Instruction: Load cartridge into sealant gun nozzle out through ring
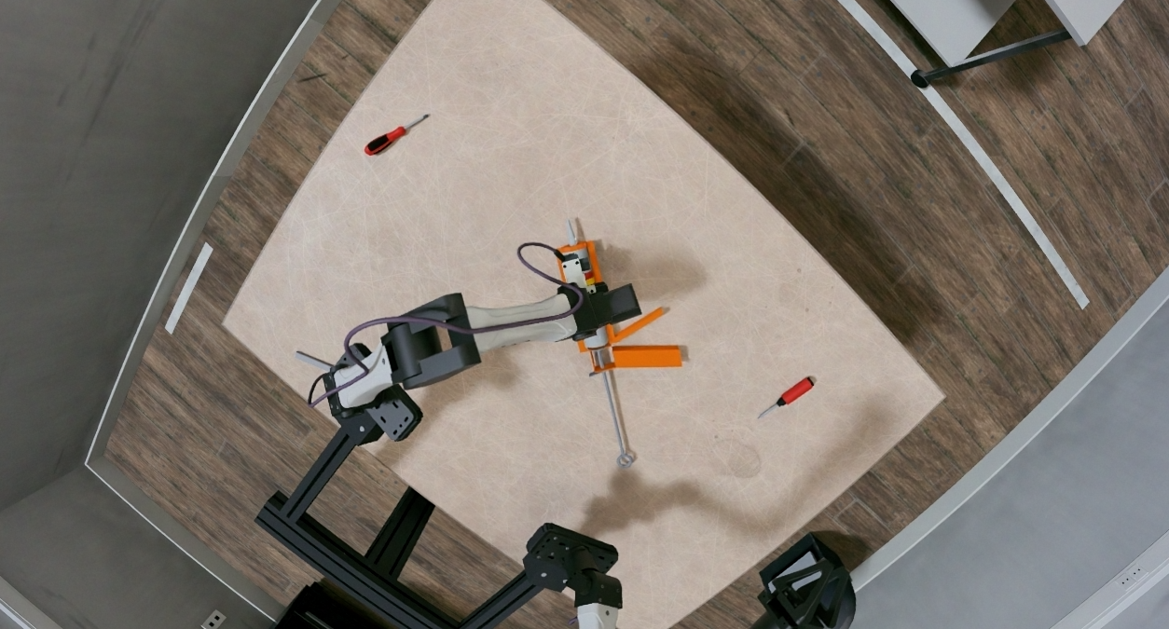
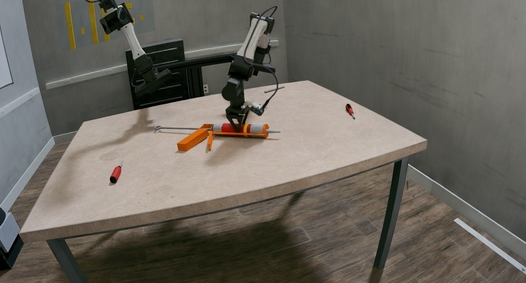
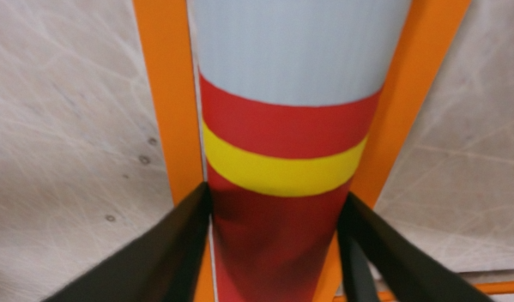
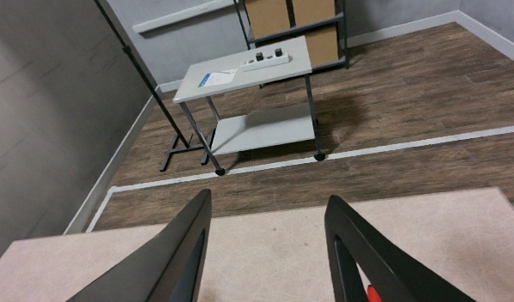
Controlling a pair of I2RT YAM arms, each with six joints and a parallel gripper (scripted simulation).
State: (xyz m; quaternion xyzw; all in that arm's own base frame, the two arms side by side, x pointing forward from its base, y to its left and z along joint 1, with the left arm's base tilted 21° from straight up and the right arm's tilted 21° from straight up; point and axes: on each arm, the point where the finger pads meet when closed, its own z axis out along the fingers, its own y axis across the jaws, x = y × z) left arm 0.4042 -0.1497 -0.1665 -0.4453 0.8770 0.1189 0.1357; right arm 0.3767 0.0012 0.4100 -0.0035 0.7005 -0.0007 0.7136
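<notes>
1. Step: seating the cartridge (image 1: 589, 279) (image 2: 228, 127) (image 3: 289, 129), prob. near the end. It lay in the sealant gun (image 1: 648, 356) (image 2: 193, 138) (image 3: 178, 129), betw. its side rails, nozzle (image 1: 571, 232) (image 2: 273, 131) out past the gun's front ring (image 1: 595, 252) (image 2: 266, 128).
2. L gripper (image 1: 590, 297) (image 2: 237, 128) (image 3: 278, 193), over the gun's mid-section: fingers pinching the cartridge body, one each side. R gripper (image 1: 805, 577) (image 2: 110, 22) (image 4: 268, 197), well apart from the gun, behind its handle end: fingers spread, nothing betw. them.
3. Plunger rod (image 1: 614, 412) (image 2: 176, 128) stuck far out behind the gun's handle, so barrel room looked OK.
4. Next (judgement): nudge cartridge fwd along the gun until its shoulder bottomed in the cup, then let go, lift off straight. Full seating: couldn't tell. Risk: tilting it or dragging the gun.
5. Views: ext. showed nozzle + ring side-on; L wrist cam missed both, but gave finger contact and rails close up. R wrist cam: no gun, just a bit of red screwdriver (image 1: 795, 391) (image 2: 115, 173) (image 4: 373, 294).
</notes>
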